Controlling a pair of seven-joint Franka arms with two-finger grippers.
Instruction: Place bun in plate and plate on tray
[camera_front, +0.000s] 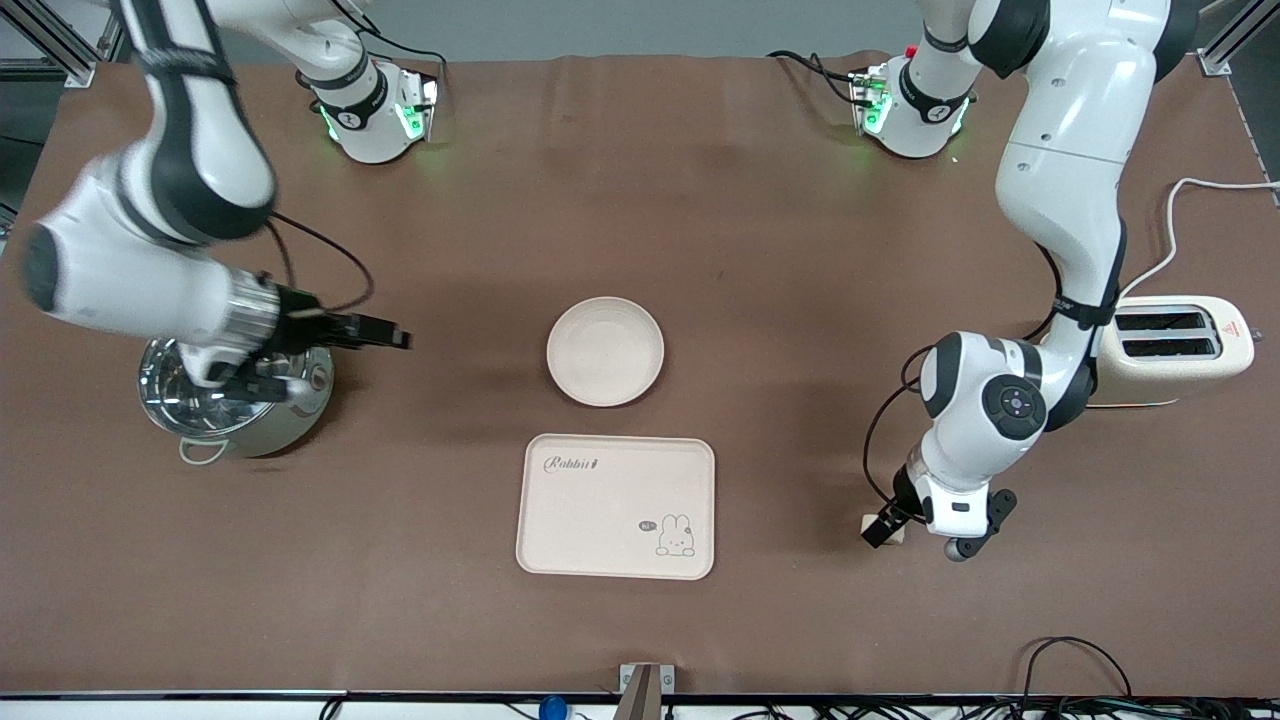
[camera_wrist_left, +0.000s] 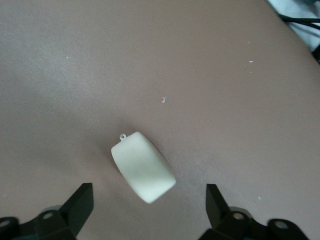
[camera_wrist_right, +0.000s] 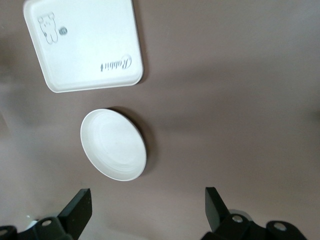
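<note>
While the right end effector (camera_front: 385, 338) moves spread near the pot (camera_front: 235, 410), the bun (camera_wrist_left: 143, 166) lies between the left end effector's (camera_front: 893, 528) parted fingers, askew.

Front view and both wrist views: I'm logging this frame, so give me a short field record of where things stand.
bun: on the table, under the left end effector, not gripped
left end effector: open, low over the bun
plate: empty, on the table, farther from the front camera than the tray
tray: empty
right end effector: open, beside a steel pot
</note>
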